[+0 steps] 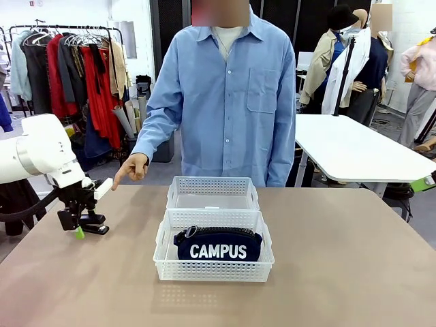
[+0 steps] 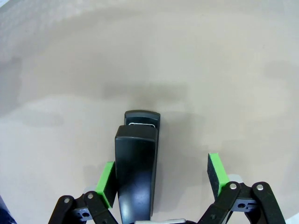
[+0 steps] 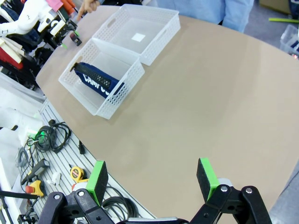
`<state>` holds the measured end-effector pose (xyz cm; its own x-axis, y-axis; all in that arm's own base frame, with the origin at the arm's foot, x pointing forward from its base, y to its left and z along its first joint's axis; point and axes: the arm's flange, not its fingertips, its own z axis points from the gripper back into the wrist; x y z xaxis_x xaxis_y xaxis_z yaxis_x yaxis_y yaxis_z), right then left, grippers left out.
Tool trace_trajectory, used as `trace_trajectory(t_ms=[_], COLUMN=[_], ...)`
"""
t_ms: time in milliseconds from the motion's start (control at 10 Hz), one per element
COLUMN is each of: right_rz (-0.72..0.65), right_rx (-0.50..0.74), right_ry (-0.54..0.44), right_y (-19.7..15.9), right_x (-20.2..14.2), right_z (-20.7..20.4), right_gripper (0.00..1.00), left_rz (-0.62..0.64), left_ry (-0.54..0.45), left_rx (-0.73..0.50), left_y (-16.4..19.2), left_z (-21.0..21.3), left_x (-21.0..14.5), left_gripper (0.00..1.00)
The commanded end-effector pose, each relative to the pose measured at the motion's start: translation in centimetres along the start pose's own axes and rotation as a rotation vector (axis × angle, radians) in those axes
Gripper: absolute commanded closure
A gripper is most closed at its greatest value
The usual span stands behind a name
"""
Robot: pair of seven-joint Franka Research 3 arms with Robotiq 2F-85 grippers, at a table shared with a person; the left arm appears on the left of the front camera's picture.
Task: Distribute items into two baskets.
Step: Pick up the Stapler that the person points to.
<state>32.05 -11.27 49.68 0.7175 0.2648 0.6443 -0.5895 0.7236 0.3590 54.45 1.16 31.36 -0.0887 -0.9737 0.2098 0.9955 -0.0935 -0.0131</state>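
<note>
The stapler (image 2: 137, 158) lies on the tabletop (image 1: 340, 259) between the spread fingers of my left pincer (image 2: 162, 177), one green pad (image 2: 108, 183) against its side, the other apart; nothing grasped. The CAMPUS pouch (image 1: 218, 246) sits in the nearer basket (image 1: 212, 271), the farther basket (image 1: 212, 185) just behind. My right pincer (image 3: 152, 178) hangs released.

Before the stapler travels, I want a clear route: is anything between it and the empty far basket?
Nothing visible: bare table between the stapler and the empty basket. The person's pointing hand is beyond that line, at the far edge.
</note>
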Motion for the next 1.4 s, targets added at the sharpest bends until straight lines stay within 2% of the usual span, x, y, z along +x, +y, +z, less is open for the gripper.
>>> trace_trajectory(t_ms=[0,400,500,1100,1300], right_rz=[-0.006,-0.006,-0.006,-0.006,-0.006], right_rx=[0.004,0.004,0.004,0.004,0.004], right_ry=[-0.002,-0.002,-0.002,-0.002,-0.002], right_y=[0.1,0.1,0.1,0.1,0.1], right_x=[0.1,0.1,0.1,0.1,0.1], right_z=[0.1,0.1,0.1,0.1,0.1], right_gripper=[0.0,0.0,0.0,0.0,0.0], left_rz=[0.002,0.021,0.028,0.073,0.131], left_ry=[-0.013,-0.009,-0.007,0.005,0.022], left_rx=[0.021,0.02,0.014,0.003,0.018], left_y=[0.0,0.1,0.1,0.4,1.0], left_z=[0.1,0.1,0.1,0.6,3.0], left_x=[-0.3,-0.4,-0.4,-0.1,0.5], left_gripper=[0.19,0.98,1.0,1.0,1.0])
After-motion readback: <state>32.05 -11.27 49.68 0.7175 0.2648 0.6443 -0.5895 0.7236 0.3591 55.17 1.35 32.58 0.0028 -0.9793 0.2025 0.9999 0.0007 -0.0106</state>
